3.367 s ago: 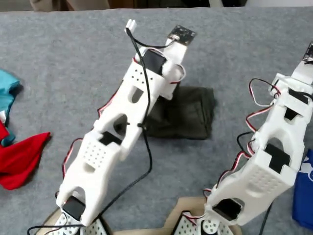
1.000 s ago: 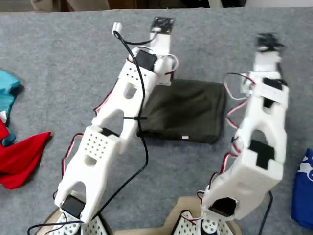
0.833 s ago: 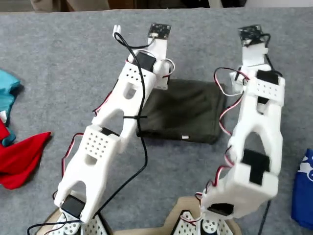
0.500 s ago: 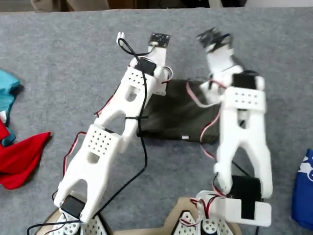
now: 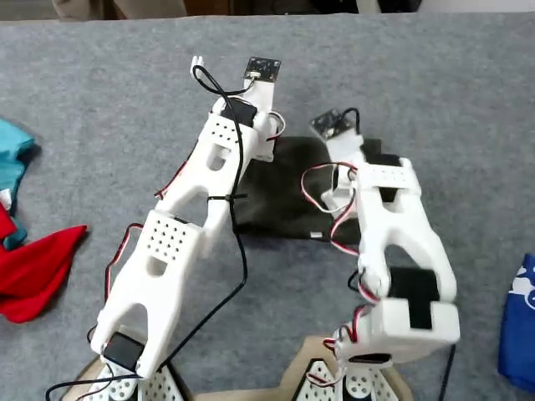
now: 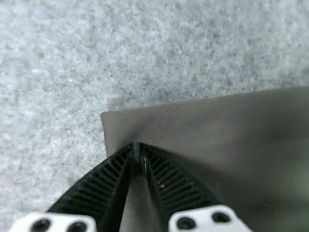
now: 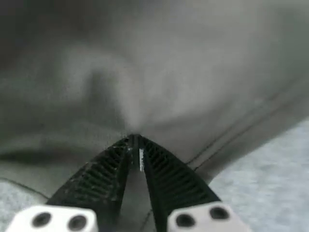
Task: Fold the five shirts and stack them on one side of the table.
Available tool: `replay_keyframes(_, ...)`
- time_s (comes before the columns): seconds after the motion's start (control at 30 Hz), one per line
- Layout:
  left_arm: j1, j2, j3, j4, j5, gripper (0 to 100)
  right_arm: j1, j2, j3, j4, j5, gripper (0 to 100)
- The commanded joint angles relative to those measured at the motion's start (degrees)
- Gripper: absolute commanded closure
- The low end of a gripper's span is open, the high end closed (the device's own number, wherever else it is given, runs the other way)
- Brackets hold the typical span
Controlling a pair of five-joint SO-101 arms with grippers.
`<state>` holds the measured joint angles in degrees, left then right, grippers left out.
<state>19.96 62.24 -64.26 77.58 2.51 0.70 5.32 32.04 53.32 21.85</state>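
Right arm is swinging in over the folded olive shirt mid-counter. Right jaws are sliding over its fabric and left jaws are clamping its corner, likely to smooth it flat where it lies.

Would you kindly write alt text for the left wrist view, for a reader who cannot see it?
The left hand, shut, pinches a dark olive shirt just inside its corner. The shirt lies flat on the grey felt table, which stretches away beyond the shirt's edges.
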Motion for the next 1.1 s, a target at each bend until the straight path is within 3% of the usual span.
replay_keyframes(0.0, -0.4, -0.4, 0.0, -0.5, -0.3, 98, 1.5, 1.7, -2.4, 2.9, 0.5, 99.3)
replay_keyframes(0.3, 0.4, -1.0, -1.2, 2.4, -0.4, 98, 4.0, 3.7, -8.6, 7.6, 2.6, 99.3)
replay_keyframes(0.5, 3.1, -1.0, -18.0, 14.9, -0.4, 98, 1.5, -0.9, -19.1, 16.7, 5.6, 99.3)
replay_keyframes(0.7, 2.9, -1.0, -30.2, 23.5, -0.4, 98, 1.9, -5.3, -27.0, 17.8, 6.6, 99.3)
replay_keyframes(0.8, 2.0, -3.0, -26.5, 23.6, 0.1, 98, 2.9, -3.4, -29.7, 15.9, 7.5, 99.3)
replay_keyframes(1.07, 6.9, -17.1, 5.2, 23.5, 5.6, 98, 6.4, 15.7, -40.7, 8.2, 8.0, 99.3)
